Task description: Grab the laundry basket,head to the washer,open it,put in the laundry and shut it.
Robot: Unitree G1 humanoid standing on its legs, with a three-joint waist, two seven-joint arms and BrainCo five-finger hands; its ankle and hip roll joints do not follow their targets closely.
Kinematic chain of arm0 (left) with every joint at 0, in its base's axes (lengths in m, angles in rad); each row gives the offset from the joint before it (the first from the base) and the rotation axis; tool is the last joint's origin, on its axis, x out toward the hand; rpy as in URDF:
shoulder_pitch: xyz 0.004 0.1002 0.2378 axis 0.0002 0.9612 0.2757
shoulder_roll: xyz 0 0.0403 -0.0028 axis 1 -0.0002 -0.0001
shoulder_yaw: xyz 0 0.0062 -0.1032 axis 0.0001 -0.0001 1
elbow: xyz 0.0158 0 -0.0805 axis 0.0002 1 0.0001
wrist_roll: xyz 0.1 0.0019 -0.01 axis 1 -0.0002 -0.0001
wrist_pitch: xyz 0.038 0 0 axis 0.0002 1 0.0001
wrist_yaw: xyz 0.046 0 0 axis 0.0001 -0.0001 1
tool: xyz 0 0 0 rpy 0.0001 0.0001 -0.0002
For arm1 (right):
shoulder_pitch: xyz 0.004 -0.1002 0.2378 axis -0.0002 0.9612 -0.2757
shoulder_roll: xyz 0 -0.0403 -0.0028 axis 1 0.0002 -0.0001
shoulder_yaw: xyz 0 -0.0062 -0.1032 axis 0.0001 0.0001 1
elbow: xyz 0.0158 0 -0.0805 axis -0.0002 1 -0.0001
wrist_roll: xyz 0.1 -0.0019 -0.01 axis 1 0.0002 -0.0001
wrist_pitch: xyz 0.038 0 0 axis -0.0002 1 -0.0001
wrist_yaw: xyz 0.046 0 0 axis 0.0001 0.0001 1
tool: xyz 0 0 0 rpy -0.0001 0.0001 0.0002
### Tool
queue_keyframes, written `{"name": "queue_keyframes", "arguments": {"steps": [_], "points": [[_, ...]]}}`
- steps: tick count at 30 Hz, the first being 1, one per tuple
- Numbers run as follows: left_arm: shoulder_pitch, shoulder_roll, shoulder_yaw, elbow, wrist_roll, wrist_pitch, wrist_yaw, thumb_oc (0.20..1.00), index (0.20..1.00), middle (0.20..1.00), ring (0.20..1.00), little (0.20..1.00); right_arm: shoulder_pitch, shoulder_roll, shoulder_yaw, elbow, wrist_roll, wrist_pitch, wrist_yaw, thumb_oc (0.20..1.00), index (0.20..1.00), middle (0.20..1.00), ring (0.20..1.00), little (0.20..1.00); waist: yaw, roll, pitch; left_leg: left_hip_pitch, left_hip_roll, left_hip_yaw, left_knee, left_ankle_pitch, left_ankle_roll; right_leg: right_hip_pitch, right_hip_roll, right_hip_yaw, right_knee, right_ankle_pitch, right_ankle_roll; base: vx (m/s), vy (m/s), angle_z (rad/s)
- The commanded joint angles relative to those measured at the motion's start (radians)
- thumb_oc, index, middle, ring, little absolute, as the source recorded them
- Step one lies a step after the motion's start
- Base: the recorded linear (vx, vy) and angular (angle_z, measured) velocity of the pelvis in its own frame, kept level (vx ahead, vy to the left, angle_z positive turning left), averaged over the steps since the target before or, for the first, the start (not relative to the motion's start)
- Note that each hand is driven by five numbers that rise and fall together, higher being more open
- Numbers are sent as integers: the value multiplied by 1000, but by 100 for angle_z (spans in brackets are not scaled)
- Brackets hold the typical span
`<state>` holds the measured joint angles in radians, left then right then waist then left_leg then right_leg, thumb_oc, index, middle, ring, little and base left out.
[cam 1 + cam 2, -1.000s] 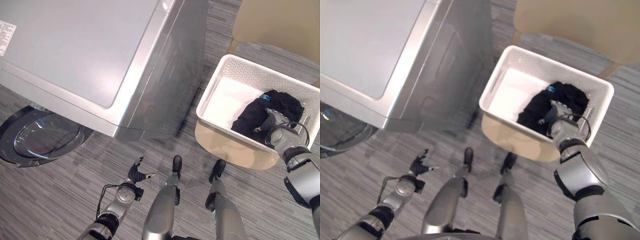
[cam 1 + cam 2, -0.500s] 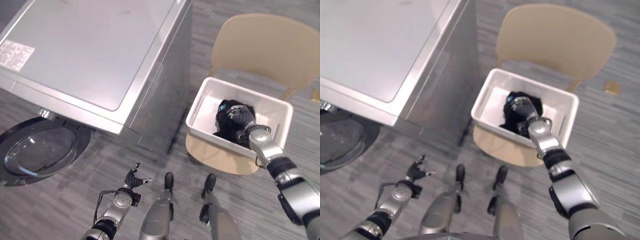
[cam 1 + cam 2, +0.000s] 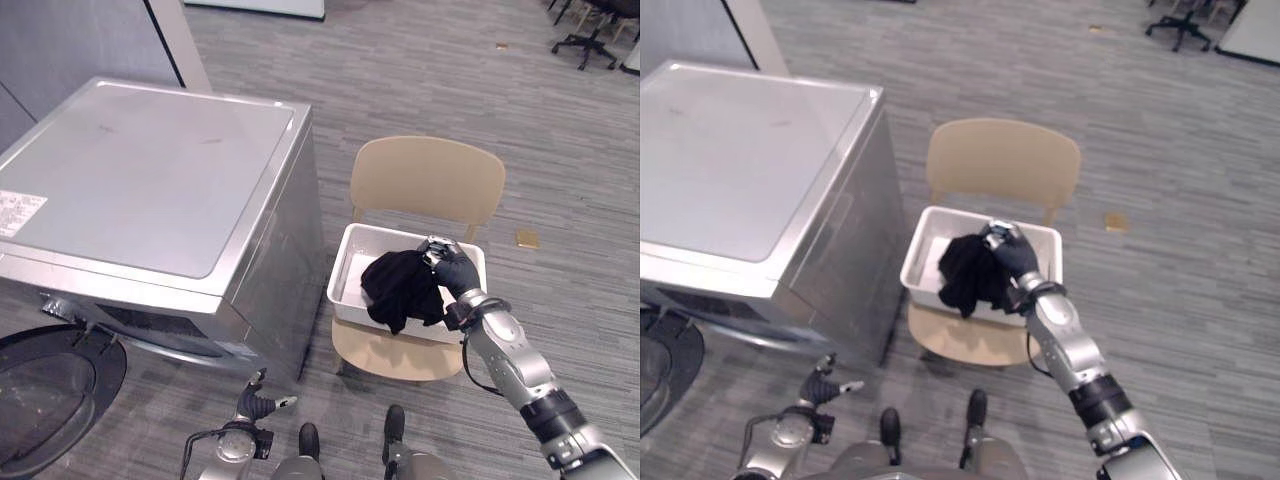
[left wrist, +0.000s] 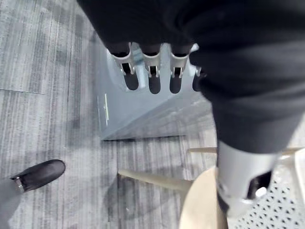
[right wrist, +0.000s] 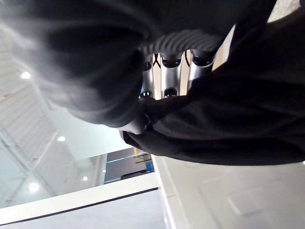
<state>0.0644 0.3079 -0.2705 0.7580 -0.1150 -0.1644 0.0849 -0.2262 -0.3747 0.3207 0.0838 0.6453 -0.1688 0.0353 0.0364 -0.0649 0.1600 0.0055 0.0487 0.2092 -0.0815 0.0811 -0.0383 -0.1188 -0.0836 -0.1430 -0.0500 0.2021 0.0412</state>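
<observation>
Right robot hand [image 3: 452,270] raised over the white laundry basket [image 3: 350,270], fingers curled round a bunch of black laundry [image 3: 400,288]. The cloth is lifted, hanging from the grip and draping down over the basket's near rim. In the right wrist view the silver fingers [image 5: 164,76] are wrapped in dark fabric [image 5: 224,129], pinching it.

Basket sits on the seat of a beige chair [image 3: 428,180], chair back behind it, seat edge showing below the basket. Chair stands just beside the right flank of the silver washer [image 3: 150,180].

Washer is a front loader, flat grey top, white label [image 3: 18,212] near its left edge. Its round door [image 3: 45,400] is swung open, lying low toward the floor at the washer's front left.

Left robot hand [image 3: 256,403] is low near the grey plank floor [image 3: 420,70], in front of the washer's corner, fingers spread and relaxed, holding nothing. Left wrist view shows its fingers [image 4: 151,74] straight in a row, washer side panel past them, chair leg [image 4: 152,179] and perforated basket wall [image 4: 281,210] nearby.

Small tan scrap [image 3: 527,238] on the floor right of the chair. Office chair base [image 3: 585,40] far back right.
</observation>
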Motion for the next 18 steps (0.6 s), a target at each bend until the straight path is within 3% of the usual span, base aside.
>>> {"name": "queue_keyframes", "arguments": {"steps": [1,5,6,7,8,9,11,14,16,17,18], "points": [[-97,14,-43,-5,-15,-31,20,1000,1000,1000,1000,1000,-58,24,-30,-90,79,-102,40,200,200,200,200,200,13,30,2,-39,12,-29,52,-75,26,24,-8,12,295,-319,107,-236,-20,22],[-121,41,-56,-114,-33,-46,34,1000,1000,1000,1000,1000,-35,31,-47,-201,67,-130,26,200,200,200,200,200,15,23,-17,-81,5,-92,66,-37,27,74,54,119,457,-364,99,-222,-104,61],[-117,51,-57,-173,-36,-52,40,1000,1000,1000,1000,1000,-53,35,-52,-242,39,-140,5,200,200,200,200,200,38,9,-41,-132,0,-122,61,-5,21,133,80,166,414,-395,79,-235,-177,112],[-116,52,-57,-174,-37,-51,40,1000,1000,1000,1000,1000,-53,36,-51,-243,39,-140,4,200,200,200,200,200,37,8,-41,-131,-1,-123,61,-6,22,135,79,165,412,-395,79,-324,-231,97],[-117,60,-51,-203,-51,-59,54,1000,1000,1000,1000,1000,-81,46,-35,-253,35,-147,-13,200,200,200,200,200,58,-2,-39,-164,1,-131,52,27,5,190,92,174,329,-448,55,-418,-256,50],[-120,71,-43,-239,-45,-57,66,1000,1000,1000,1000,1000,-126,67,-7,-260,51,-152,-27,200,200,200,200,200,93,0,-40,-229,24,-135,37,92,-38,199,109,153,222,-461,23,-422,-258,30],[-117,83,-48,-278,-34,-59,72,1000,1000,1000,1000,1000,-139,67,2,-278,53,-162,-39,200,200,200,200,200,106,7,-36,-261,38,-142,17,126,-56,205,129,154,174,-465,9,-338,-219,24],[-121,77,-53,-348,-40,-63,73,1000,1000,1000,1000,1000,-168,67,32,-296,55,-161,-53,200,200,200,200,200,96,25,-7,-301,61,-128,6,119,-77,194,138,104,138,-449,-1,-380,-122,51],[-142,78,-78,-400,-13,-71,79,1000,1000,1000,1000,1000,-178,57,56,-313,53,-157,-59,200,200,200,200,200,73,17,9,-274,79,-50,43,75,-53,178,112,62,130,-418,3,-361,23,56],[-162,88,-101,-455,22,-86,86,1000,1000,1000,1000,1000,-180,48,86,-341,49,-156,-49,200,200,200,200,200,59,4,9,-251,81,-51,140,29,-42,170,88,35,105,-383,3,-275,25,103],[-163,88,-101,-455,22,-86,86,1000,1000,1000,1000,1000,-180,48,86,-341,49,-155,-49,200,200,200,200,200,58,6,8,-255,82,-53,143,29,-42,168,90,34,103,-380,2,-319,44,108]]}}
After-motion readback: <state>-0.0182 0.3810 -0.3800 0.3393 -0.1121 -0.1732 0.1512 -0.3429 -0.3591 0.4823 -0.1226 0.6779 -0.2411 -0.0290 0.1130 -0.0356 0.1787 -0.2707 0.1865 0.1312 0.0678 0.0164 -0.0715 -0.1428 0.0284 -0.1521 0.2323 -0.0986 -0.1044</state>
